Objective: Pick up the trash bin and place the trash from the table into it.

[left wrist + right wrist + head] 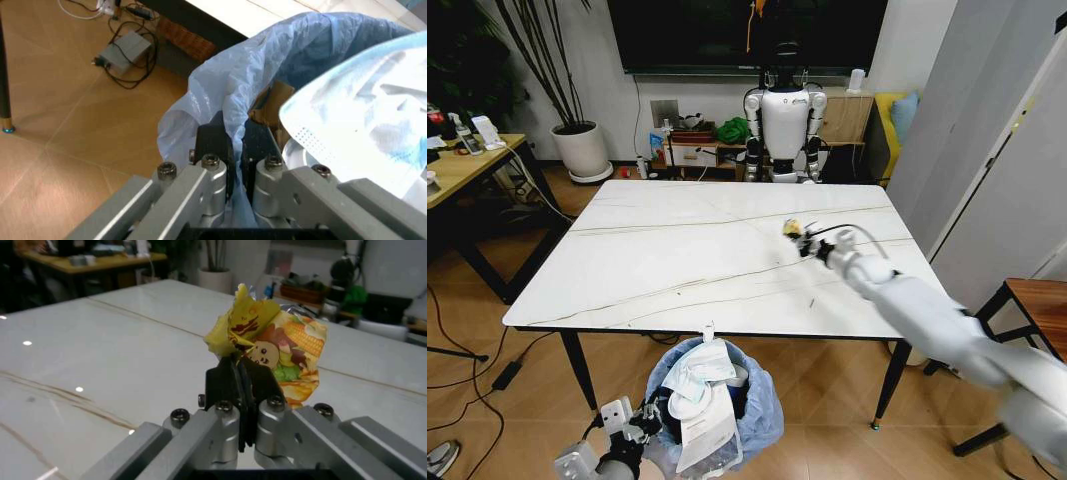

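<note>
The right pincer (239, 371) is clenching a yellow wrapper (270, 347) just above the tabletop (677, 260), toward its 3 o'clock edge. The left pincer (235, 142) is pinching the bag rim (220, 95) of the bin (757, 415), hanging below the tabletop's 6 o'clock edge and already stuffed with papers (702, 400). The marble around the wrapper is lying bare.

No words or numbers are readable from here. The yellow snack wrapper (270, 347) carries a cartoon face and a corn picture, but its dark lettering is too crumpled to read.
</note>
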`<state>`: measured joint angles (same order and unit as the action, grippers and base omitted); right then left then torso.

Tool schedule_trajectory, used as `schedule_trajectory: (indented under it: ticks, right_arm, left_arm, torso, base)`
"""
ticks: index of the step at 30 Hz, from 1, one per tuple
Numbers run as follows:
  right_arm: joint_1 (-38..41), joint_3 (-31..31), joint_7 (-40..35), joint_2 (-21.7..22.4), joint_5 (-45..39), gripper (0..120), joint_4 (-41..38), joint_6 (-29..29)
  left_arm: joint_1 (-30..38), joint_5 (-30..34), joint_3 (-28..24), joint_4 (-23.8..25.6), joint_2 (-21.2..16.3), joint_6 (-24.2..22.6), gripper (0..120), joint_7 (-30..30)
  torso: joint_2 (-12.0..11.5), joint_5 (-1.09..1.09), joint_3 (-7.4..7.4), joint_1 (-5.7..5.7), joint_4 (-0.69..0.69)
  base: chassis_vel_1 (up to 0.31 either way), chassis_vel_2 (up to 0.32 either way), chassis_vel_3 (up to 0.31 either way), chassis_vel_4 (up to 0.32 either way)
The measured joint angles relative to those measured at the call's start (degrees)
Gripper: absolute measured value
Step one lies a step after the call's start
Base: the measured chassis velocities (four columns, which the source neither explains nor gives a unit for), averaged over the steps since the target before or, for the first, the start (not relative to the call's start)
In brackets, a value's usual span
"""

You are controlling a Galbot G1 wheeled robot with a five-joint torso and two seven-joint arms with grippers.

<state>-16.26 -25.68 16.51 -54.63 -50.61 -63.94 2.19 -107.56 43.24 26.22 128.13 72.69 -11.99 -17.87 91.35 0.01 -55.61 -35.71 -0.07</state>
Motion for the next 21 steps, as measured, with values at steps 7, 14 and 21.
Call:
schedule_trajectory:
  ticks: [7,14,21]
  right_arm:
    - [-8.0,0.2,3.4,13.4,-5.1,0,-27.4,4.2]
    - [-11.5,-0.9,11.6,18.9,-6.0,0,-40.1,8.0]
    - [-12.0,-3.8,17.5,20.5,-3.7,0,-45.8,10.3]
  left_arm:
    - [0.4,1.0,0.2,0.0,-0.5,-0.1,0,-0.3]
    - [0.5,0.8,0.6,0.6,0.2,-0.2,0,-0.3]
    - [0.6,0.8,0.7,0.7,0.4,-0.2,0,-0.3]
  torso:
    - [0.0,0.0,0.0,0.01,0.08]
    - [0.0,-0.01,0.01,0.01,0.08]
    - [0.0,-0.01,0.0,0.01,0.08]
  base:
    - [0.0,0.0,0.0,0.0]
    - [0.0,0.0,0.0,0.0]
    - [0.0,0.0,0.0,0.0]
